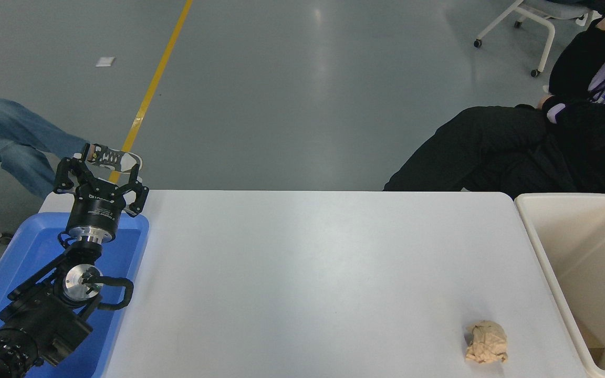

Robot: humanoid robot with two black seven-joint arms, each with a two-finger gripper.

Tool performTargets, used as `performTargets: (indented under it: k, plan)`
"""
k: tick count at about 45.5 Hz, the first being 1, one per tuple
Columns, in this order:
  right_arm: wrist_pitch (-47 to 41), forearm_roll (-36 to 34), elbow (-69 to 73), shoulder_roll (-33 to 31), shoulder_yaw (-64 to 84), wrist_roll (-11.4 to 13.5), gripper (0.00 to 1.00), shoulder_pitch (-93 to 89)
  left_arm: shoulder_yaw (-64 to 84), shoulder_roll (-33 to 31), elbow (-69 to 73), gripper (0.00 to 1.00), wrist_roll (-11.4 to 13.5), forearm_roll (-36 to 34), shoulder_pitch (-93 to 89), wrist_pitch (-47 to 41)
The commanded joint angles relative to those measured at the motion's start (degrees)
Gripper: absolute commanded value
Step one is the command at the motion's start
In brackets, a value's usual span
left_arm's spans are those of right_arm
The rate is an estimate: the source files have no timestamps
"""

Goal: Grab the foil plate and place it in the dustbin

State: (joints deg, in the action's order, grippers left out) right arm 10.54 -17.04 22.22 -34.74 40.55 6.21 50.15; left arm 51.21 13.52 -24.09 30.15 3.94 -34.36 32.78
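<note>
White table (313, 273), grey floor (292, 89) beyond

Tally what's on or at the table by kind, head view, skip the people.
Bins: 1, cream dustbin at the table's right end
Trays: 1, blue tray at the left end
Paper balls: 1, tan ball on the table
Grippers: 1, left gripper, parked over the tray
Foil plates: 0 in view
Total: 4

Open white table (313, 273) across the middle; crumpled tan paper ball (486, 342) sits at four o'clock, just beside the open-mouthed dustbin (544, 252) at three.
</note>
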Motion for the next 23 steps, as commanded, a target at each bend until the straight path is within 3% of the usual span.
performTargets:
  k: [1, 8, 14, 23]
  plan:
    - [-0.78, -0.10, 23.20, -6.66, 4.44, 0.03, 1.00, 16.55, 0.03, 0.02, 0.00, 0.99, -0.01, 0.01, 0.00, 0.09]
    - [-1.74, -0.27, 31.64, -6.66, 16.21, 0.12, 1.00, 28.41, 0.03, 0.02, 0.00, 0.99, -0.01, 0.01, 0.00, 0.00]
    - [-7.62, -0.27, 40.08, -5.87, 26.14, 0.12, 1.00, 40.10, 0.03, 0.02, 0.00, 0.99, -0.01, 0.01, 0.00, 0.00]
    - [-24.66, -0.18, 46.33, -0.08, 39.07, 0.12, 1.00, 56.10, -0.06, 0.02, 0.00, 0.99, -0.01, 0.01, 0.00, 0.00]
